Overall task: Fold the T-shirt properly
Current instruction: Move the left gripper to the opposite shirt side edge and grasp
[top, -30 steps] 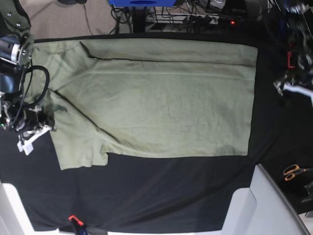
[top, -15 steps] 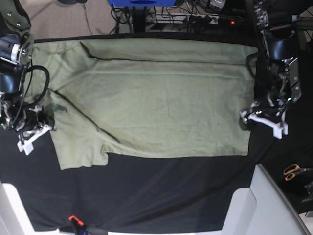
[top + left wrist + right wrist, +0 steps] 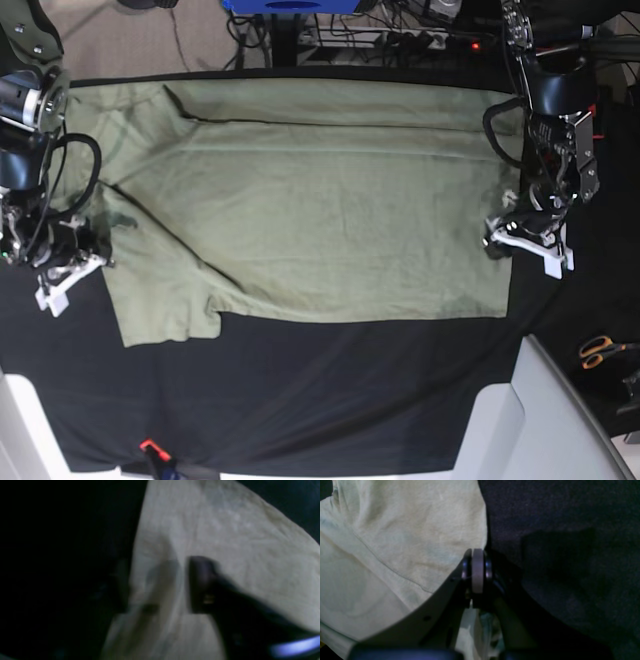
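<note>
While one T-shirt (image 3: 310, 200) lies flat mid-tabletop (image 3: 330, 390), two grippers flank it: right gripper (image 3: 477, 562) at nine o'clock with fingers pinching its edge, left gripper (image 3: 512, 238) at three o'clock, fingers straddling its hem.

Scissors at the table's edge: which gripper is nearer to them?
Left. The left gripper is at the shirt's hem side, nearer the scissors; the right gripper is at the opposite edge.
</note>
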